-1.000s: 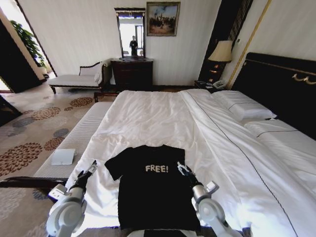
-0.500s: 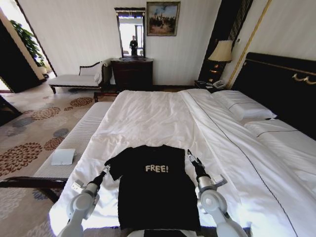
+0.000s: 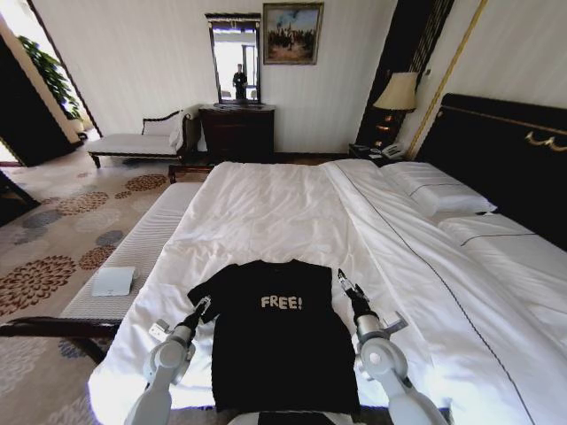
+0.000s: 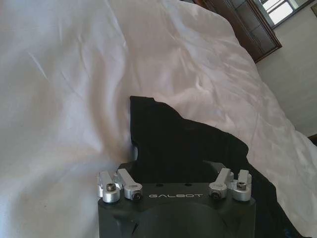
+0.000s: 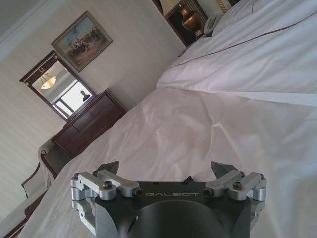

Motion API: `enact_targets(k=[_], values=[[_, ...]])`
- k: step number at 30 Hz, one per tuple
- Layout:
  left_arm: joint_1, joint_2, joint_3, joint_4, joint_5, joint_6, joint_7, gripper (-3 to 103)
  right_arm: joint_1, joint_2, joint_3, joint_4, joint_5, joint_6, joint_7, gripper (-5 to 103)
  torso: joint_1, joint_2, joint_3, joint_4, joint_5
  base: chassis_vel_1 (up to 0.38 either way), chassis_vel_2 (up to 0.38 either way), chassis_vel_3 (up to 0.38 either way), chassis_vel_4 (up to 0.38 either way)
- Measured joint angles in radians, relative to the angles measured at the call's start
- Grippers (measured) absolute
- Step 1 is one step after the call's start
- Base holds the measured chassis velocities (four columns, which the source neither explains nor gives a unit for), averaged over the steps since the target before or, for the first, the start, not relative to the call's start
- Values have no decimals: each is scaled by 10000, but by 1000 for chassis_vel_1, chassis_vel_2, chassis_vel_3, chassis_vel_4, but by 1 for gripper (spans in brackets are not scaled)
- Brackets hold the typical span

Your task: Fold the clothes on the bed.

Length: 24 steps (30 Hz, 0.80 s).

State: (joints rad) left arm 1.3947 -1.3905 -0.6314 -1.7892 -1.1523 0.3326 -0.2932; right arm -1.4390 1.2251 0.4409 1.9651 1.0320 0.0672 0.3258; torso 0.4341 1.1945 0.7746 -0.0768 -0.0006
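Here, black T-shirt (image 3: 276, 332) flat, smooth near foot edge of rumpled white bed (image 3: 292, 212); left gripper (image 3: 203, 307) at sleeve, pincer state unclear; right gripper (image 3: 344, 281) spread.

Two arms, rounded silver-grey joint housings, slim black forearms. Left gripper (image 3: 205, 305) and right gripper (image 3: 342, 279): matte black body lettered "GALBOT", silver linkage brackets with dark hex screws. Dark pointed jaws

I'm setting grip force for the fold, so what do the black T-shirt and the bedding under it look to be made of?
The T-shirt looks like soft matte knit, likely cotton: it lies limp and flat, without sheen, with printed white lettering. The bed is covered in smooth white woven fabric, probably cotton, showing fine creases and a slight sheen. The left gripper sits at a sleeve, the right gripper over the bedding beside the shirt.
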Motion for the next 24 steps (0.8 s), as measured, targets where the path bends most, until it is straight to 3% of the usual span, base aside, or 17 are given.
enact_targets(k=[1,4,6,9,11,13,14,15,16,17,20,24], values=[[0,0,0,0,0,0,0,81,0,0,0,0,0,0,0,100,0,0,0,0,0,0,0,0,0],[-52,-35,0,12,97,-61,52,58,64,-48,-9,-90,4,-5,10,100,0,0,0,-1,-1,0,0,0,0],[-70,-43,0,18,112,-75,56,58,77,-58,-12,-107,4,-6,12,100,0,0,0,-1,0,0,0,0,0],[-117,-68,0,38,149,-114,59,42,108,-76,-22,-157,5,-6,26,100,0,0,0,-1,-1,0,0,0,0],[-126,-70,-3,43,158,-124,62,42,116,-77,-24,-171,5,-6,29,100,0,0,0,-1,0,0,0,0,0],[-147,-66,-26,70,177,-145,65,32,142,-78,-29,-204,5,-6,33,100,0,0,0,-1,-1,0,0,0,0],[-147,-66,-26,70,177,-145,65,32,142,-78,-29,-204,5,-6,33,100,0,0,0,-1,-1,0,0,0,0],[-164,-42,-58,93,179,-160,66,26,172,-78,-37,-234,4,-6,36,100,0,0,0,0,-1,0,0,0,0],[-210,72,-154,116,162,-181,95,10,226,-69,-47,-302,-1,-6,43,100,0,0,-1,-1,-1,0,0,0,0],[-210,117,-161,108,172,-198,144,5,235,-67,-51,-324,-4,-6,46,100,0,0,-1,0,-1,0,0,0,0],[-182,193,-126,0,271,-260,284,2,249,-66,-58,-365,-11,-7,53,100,0,0,-1,-1,-1,0,0,0,0],[-91,457,373,-430,1225,-581,832,0,354,-66,-95,-463,-19,-21,92,100,-1,1,-1,0,0,0,0,0,0]])
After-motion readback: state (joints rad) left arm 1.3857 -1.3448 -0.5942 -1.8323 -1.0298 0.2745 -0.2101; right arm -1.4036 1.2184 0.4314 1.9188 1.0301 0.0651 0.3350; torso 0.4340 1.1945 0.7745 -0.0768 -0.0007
